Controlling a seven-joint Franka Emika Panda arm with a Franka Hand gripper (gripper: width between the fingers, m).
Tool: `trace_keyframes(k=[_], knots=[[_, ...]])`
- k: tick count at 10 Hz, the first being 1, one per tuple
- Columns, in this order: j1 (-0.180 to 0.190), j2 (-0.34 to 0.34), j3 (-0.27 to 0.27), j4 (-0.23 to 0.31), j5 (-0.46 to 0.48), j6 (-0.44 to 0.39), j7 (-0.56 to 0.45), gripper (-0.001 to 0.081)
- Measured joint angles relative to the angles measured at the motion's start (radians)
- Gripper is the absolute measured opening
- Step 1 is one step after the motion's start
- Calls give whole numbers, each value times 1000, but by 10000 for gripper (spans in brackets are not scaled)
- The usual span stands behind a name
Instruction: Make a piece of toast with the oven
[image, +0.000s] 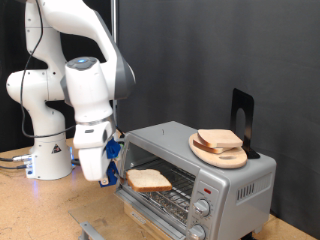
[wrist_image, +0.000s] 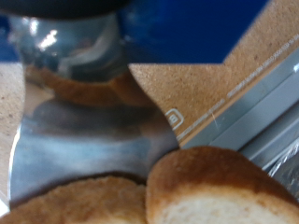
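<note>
The silver oven stands at the exterior view's right with its door folded down and the wire rack showing. A piece of toast is held nearly level at the oven's mouth, over the open door. My gripper hangs at the toast's left edge, holding it up with a metal tool. The fingers are not clearly shown. In the wrist view the toast fills the near edge, very close, with its reflection on the shiny metal tool.
A wooden plate with more bread slices sits on top of the oven, next to a black stand. Two knobs are on the oven's front. A wooden table lies below.
</note>
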Motion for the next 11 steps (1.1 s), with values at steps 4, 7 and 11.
trace_keyframes(k=[4,7,11], knots=[[13,-1,56,13,-160,-12,58,393],[17,-2,91,59,-238,-124,116,393],[11,-4,96,60,-297,-167,120,393]])
